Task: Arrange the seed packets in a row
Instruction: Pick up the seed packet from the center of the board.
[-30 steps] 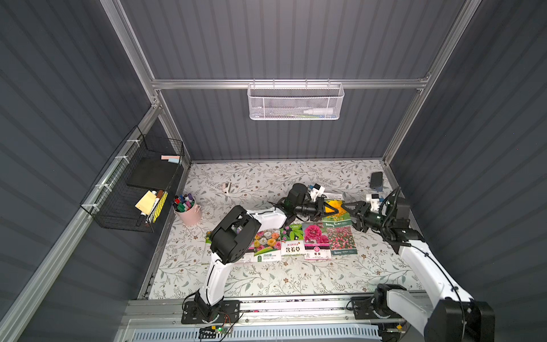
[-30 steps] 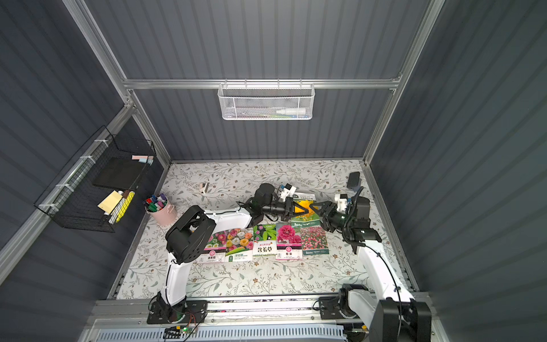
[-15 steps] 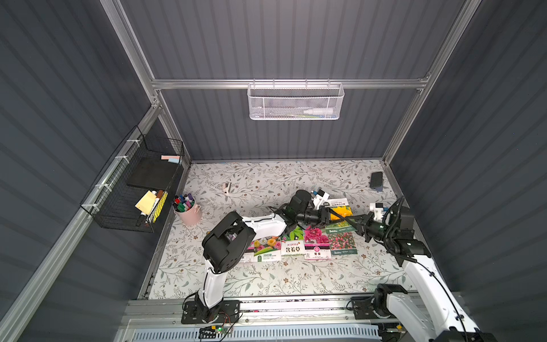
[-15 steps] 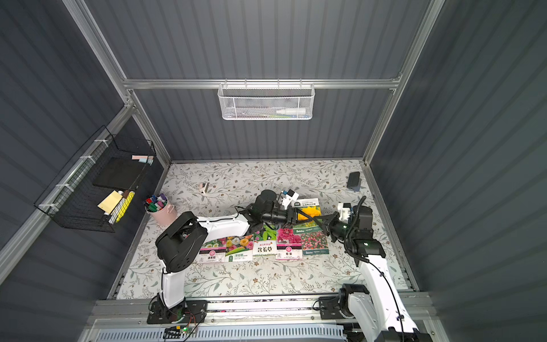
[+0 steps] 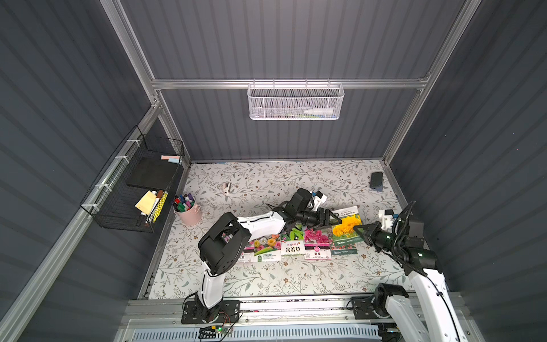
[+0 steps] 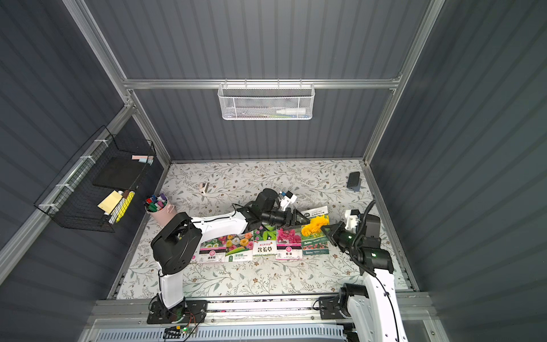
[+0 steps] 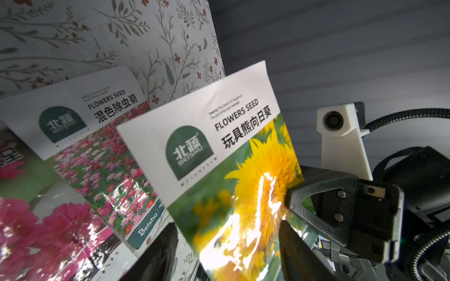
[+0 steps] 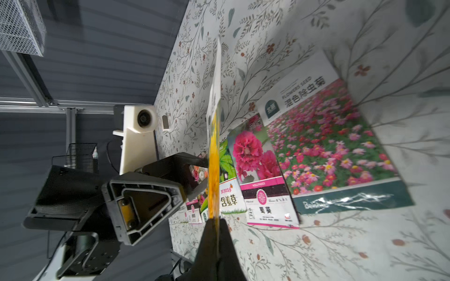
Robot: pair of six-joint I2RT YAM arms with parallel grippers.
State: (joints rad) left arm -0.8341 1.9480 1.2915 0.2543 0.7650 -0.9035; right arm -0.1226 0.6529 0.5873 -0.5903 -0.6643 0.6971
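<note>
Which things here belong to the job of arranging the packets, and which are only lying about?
For the job:
sunflower packet, pinched in the right gripper; six packets in the row on the table.

Lying about:
pink cup of markers; black wire basket; white mesh basket; dark flat object in the far corner.

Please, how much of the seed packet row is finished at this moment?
Done: six packets lie side by side in a row. In hand: the right pincer is shut on the sunflower packet, above the row's right end; the left pincer is open. Left: lay it down there.
</note>
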